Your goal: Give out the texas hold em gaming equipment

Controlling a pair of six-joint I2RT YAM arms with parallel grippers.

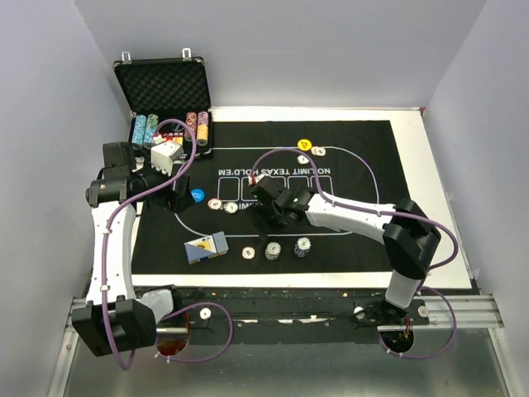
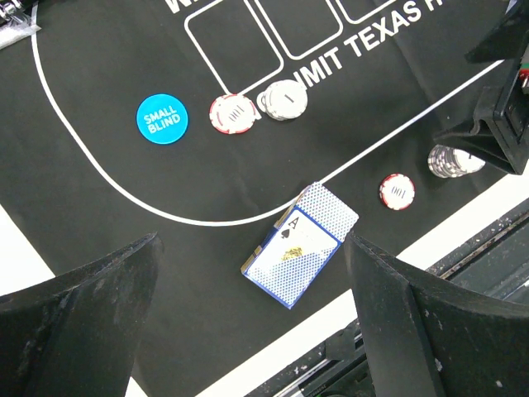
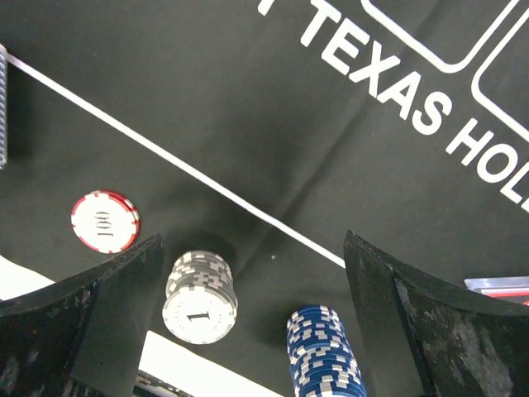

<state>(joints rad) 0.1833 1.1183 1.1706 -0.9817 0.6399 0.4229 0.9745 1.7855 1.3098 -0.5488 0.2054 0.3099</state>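
Note:
A blue-backed deck of playing cards (image 1: 207, 247) lies at the mat's near left, an ace showing on it (image 2: 302, 252). My left gripper (image 2: 252, 240) hovers open above the mat, with the deck below between its fingers, untouched. The blue "small blind" button (image 2: 162, 119) and two chip piles (image 2: 232, 113) (image 2: 283, 100) lie farther in. My right gripper (image 3: 252, 240) is open above a grey-white chip stack (image 3: 200, 296) and a blue chip stack (image 3: 324, 351), holding nothing. A red "100" chip (image 3: 105, 221) lies to their left. A yellow button (image 1: 304, 145) sits at the mat's far side.
The black mat (image 1: 347, 141) covers most of the table. An open foam-lined case (image 1: 157, 87) with rows of chips stands at the far left corner, close to my left arm. Two more chips (image 1: 318, 151) lie by the yellow button. White walls enclose the table.

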